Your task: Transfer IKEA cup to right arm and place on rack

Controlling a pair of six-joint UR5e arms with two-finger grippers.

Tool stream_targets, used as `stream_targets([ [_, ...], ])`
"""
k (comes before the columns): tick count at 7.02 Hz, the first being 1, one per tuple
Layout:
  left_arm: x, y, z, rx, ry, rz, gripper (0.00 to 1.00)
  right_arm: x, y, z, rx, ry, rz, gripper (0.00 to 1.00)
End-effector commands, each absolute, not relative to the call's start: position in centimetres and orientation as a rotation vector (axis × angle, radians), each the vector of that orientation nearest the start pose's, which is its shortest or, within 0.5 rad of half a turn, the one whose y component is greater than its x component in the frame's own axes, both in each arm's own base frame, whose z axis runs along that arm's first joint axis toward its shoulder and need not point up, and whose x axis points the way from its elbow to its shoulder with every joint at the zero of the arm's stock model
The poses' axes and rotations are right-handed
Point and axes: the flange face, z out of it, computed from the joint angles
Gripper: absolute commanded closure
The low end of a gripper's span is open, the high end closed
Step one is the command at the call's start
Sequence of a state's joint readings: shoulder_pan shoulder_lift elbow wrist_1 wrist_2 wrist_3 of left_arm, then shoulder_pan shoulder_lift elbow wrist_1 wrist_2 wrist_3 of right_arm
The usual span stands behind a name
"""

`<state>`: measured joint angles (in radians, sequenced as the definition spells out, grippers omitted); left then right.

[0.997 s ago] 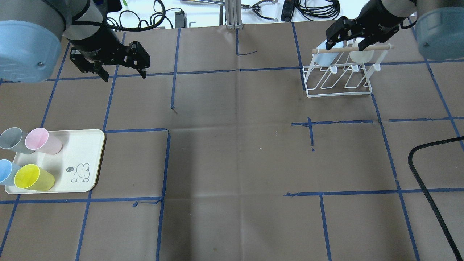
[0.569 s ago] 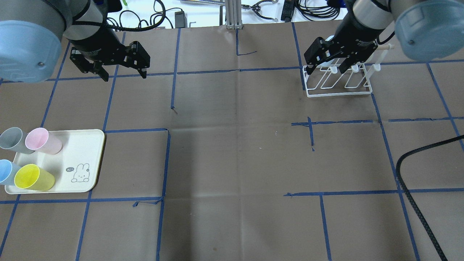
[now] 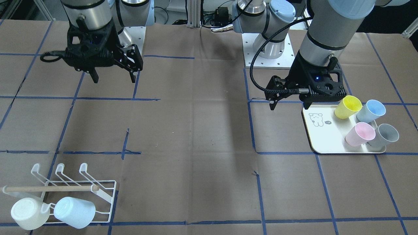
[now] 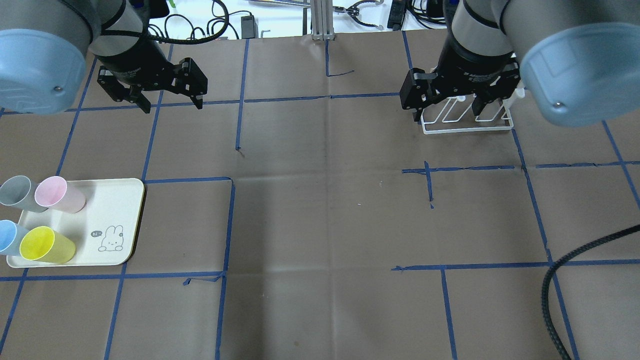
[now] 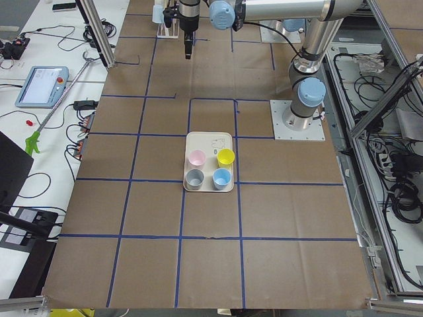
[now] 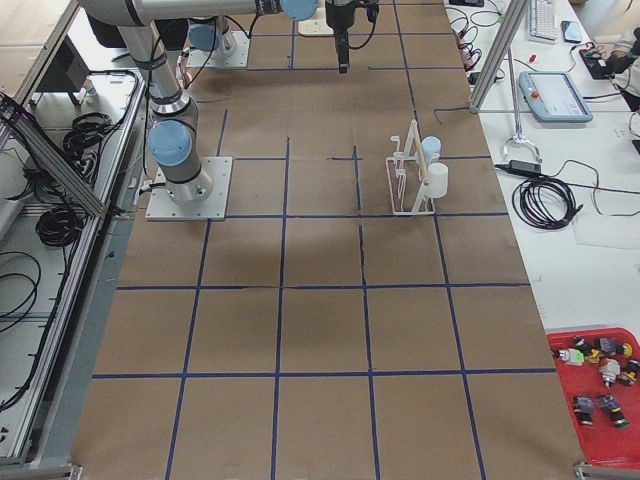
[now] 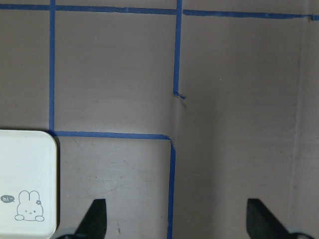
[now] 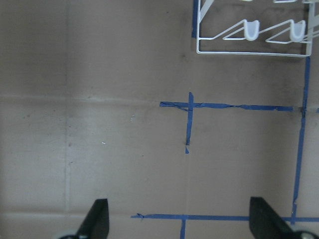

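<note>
The left tool (image 4: 172, 106) and the right tool (image 4: 446, 115) are both held released and empty. The IKEA cups (image 4: 65, 195) are seen standing close together on the tray (image 4: 117, 210), aside from the left tool. A neighbouring cup could be toppled if it is clipped during the descent.

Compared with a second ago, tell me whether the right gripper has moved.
Yes. In the overhead view the right gripper has shifted left and toward the robot, from over the far side of the rack to its near left corner.
</note>
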<state>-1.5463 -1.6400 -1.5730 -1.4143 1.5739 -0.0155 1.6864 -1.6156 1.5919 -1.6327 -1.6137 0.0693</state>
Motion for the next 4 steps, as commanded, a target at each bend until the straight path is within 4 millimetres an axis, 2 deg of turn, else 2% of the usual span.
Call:
stream_targets([
  [1, -12.0, -53.2, 46.7, -0.065, 3.135, -0.132, 0.0, 18.2, -44.8, 49.6, -0.064, 3.187, -0.074, 0.0],
  [2, -12.0, -53.2, 46.7, -0.065, 3.135, -0.132, 0.0, 18.2, -44.7, 48.3, -0.058, 3.162, -0.03, 0.0],
  [4, -12.0, -53.2, 46.8, -0.065, 3.135, -0.135, 0.0, 17.1, -45.2, 48.2, -0.015, 3.153, -0.023, 0.0],
])
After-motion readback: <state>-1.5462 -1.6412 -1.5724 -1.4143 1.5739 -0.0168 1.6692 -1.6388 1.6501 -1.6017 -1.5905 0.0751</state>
